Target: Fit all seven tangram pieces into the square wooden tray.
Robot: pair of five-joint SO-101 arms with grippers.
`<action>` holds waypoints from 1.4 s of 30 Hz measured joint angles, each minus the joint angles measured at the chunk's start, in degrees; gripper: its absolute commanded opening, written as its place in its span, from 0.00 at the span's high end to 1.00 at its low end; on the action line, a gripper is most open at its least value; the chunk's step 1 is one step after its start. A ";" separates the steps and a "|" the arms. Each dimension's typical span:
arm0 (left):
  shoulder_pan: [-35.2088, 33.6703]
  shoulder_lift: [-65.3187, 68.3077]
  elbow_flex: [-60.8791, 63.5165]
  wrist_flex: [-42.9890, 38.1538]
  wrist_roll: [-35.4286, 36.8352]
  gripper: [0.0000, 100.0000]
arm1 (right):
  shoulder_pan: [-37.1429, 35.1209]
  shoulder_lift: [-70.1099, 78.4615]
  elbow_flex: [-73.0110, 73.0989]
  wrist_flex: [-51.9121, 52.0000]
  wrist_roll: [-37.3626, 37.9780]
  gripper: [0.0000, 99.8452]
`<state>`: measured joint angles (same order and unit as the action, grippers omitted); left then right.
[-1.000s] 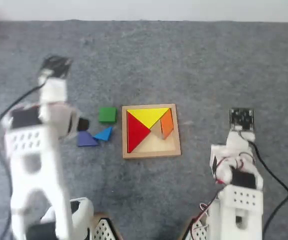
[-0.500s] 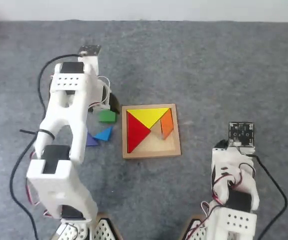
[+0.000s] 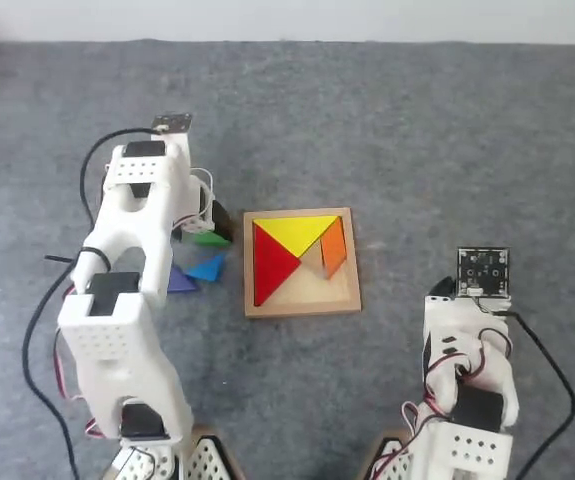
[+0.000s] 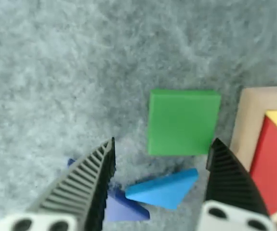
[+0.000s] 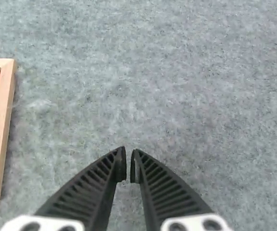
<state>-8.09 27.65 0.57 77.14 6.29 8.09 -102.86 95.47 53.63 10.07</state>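
Nearest, the right gripper (image 5: 127, 163) hangs over bare carpet (image 5: 177, 72) beside the tray (image 3: 302, 309), its jaws all but closed and holding nothing. The tray holds a red triangle (image 3: 270, 262), a yellow triangle (image 3: 295, 232) and an orange piece (image 3: 334, 246). On the tray's other side lie a dark-blue triangle (image 4: 121, 209) and a light-blue triangle (image 4: 163, 188), close together. Just past them is a green square (image 4: 184, 122), beside the rim. The left gripper (image 4: 162, 147) hovers above the square, jaws wide apart and empty.

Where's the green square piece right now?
In the high view the green square sits on the carpet just left of the wooden tray, next to the light blue triangle, under the left gripper.
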 measured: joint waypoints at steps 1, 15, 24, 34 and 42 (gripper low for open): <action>0.00 0.00 0.00 -0.18 0.00 0.70 | 0.00 0.00 0.00 0.00 0.00 0.97; 3.69 7.91 -7.21 -0.35 0.18 0.83 | 0.00 0.00 0.00 0.00 0.00 0.97; 3.34 6.33 -9.49 -0.88 -0.79 0.97 | 0.00 0.00 0.00 0.00 0.00 0.97; 3.34 0.44 -8.62 2.29 -1.58 0.78 | 0.00 0.00 0.00 0.00 0.00 0.97; 3.34 0.35 -8.62 1.93 -2.29 0.75 | 0.00 0.00 0.00 0.00 0.00 0.97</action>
<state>-4.75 28.00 -8.04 79.08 4.00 8.09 -102.86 95.47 53.63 10.07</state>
